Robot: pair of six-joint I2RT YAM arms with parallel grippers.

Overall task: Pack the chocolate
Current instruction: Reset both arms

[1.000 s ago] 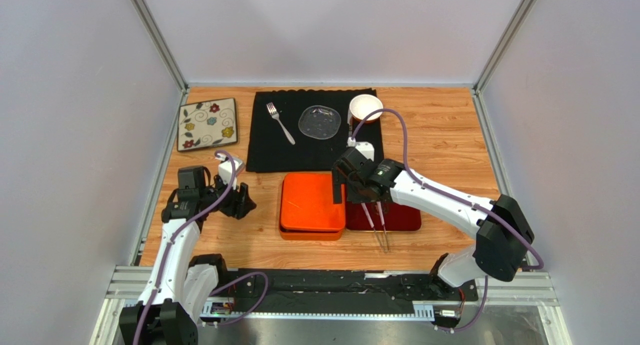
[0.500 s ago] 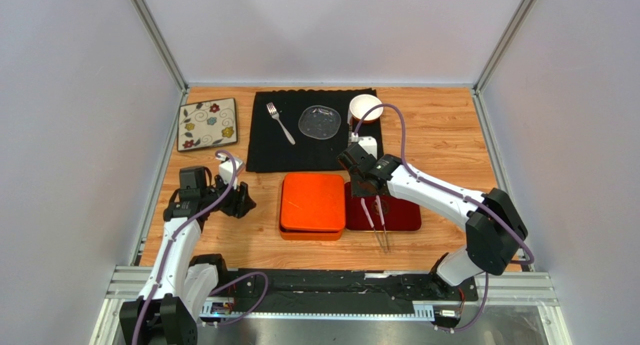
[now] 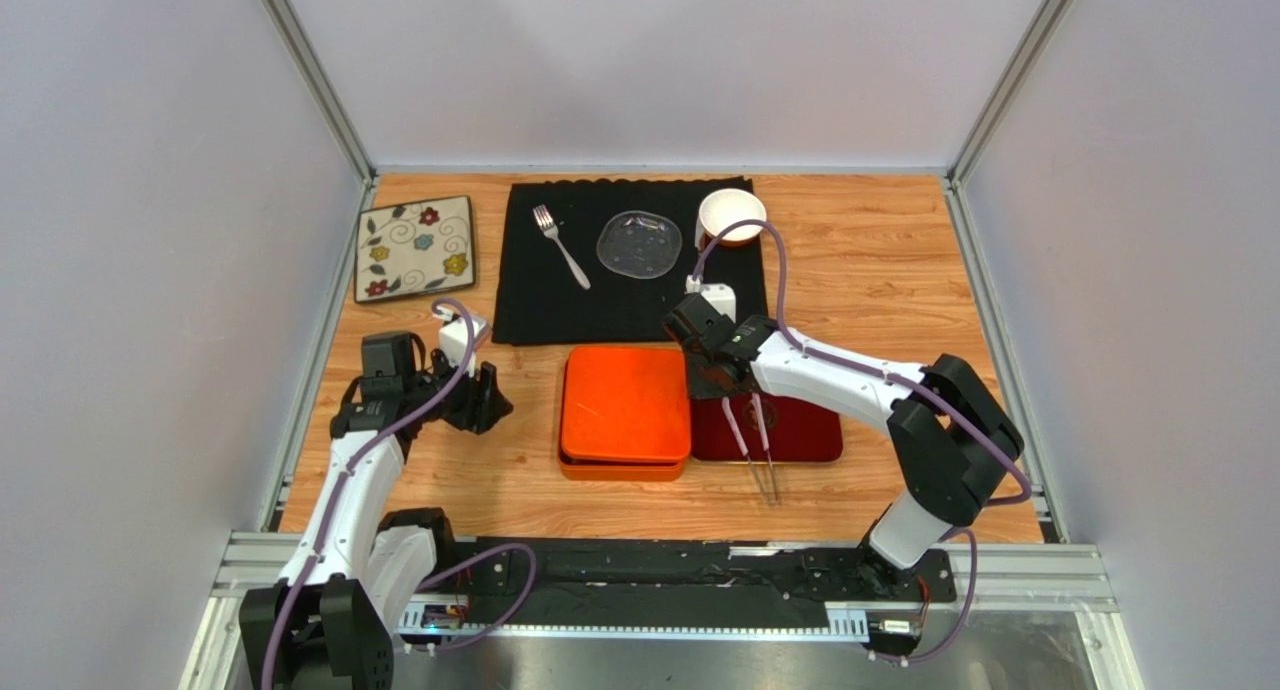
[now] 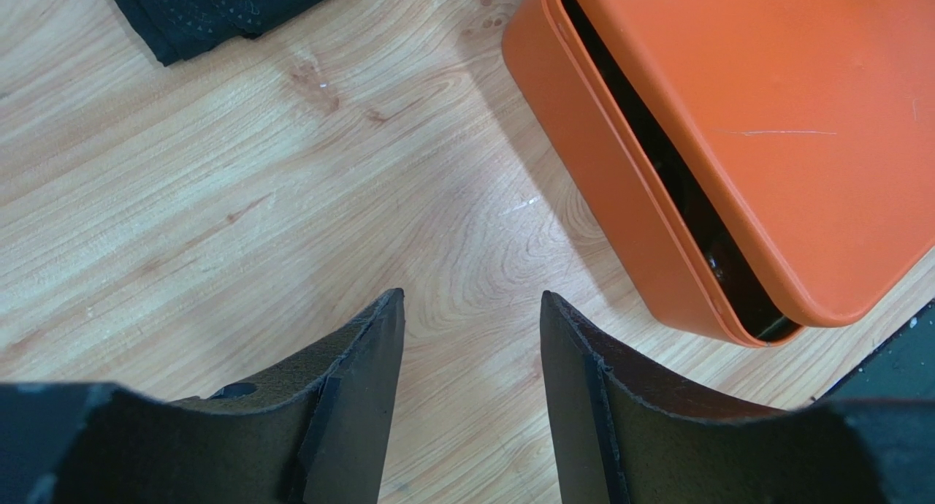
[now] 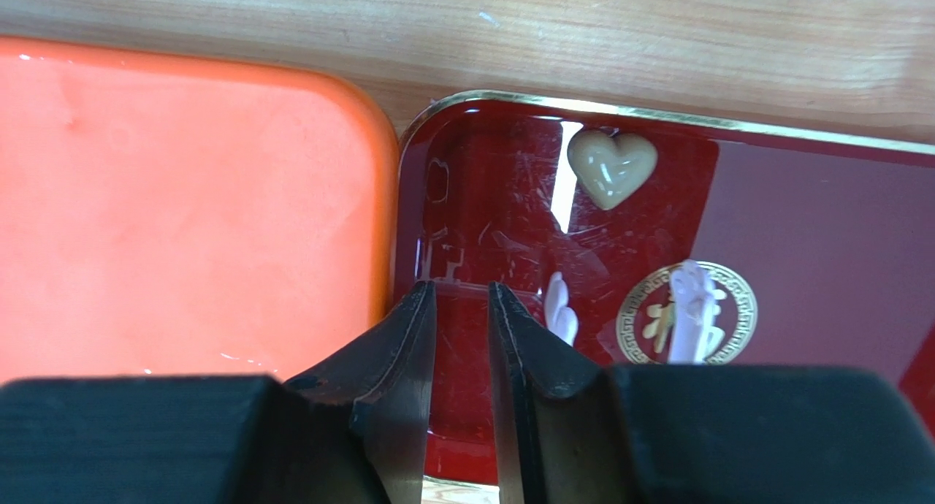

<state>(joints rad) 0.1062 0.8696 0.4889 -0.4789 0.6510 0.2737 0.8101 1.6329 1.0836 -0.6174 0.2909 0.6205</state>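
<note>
One likely chocolate shows in the right wrist view. Whether any lies inside the orange box (image 3: 625, 410) cannot be told: its lid is on, and the left wrist view shows only a dark slit under the lid's edge. The one candidate is a pale tan heart-shaped piece (image 5: 611, 164) on the dark red tray (image 3: 804, 435), near the tray's far left corner. It looks like a sweet, not a printed mark.

The tray sits at 3 o'clock of the box, just beside it. A pair of pale tongs (image 3: 756, 443) lies on it, the tips reaching past its near edge toward 6 o'clock.

The right gripper (image 5: 455, 290) hangs over the tray's left edge, close by the box. Its jaws stand a narrow slit apart, with nothing seen between them. The left gripper (image 4: 472, 307) is at 9 o'clock of the box over bare wooden table (image 3: 887, 270), released and empty.

At 12 o'clock of the box lies one black mat (image 3: 526, 293). On it are one fork (image 3: 561, 245), one clear glass dish (image 3: 640, 245) and, at its far right corner, one white bowl (image 3: 732, 213). One square floral plate (image 3: 415, 248) lies off the mat at 10 o'clock.

So there is one box and one tray — and two arms.
</note>
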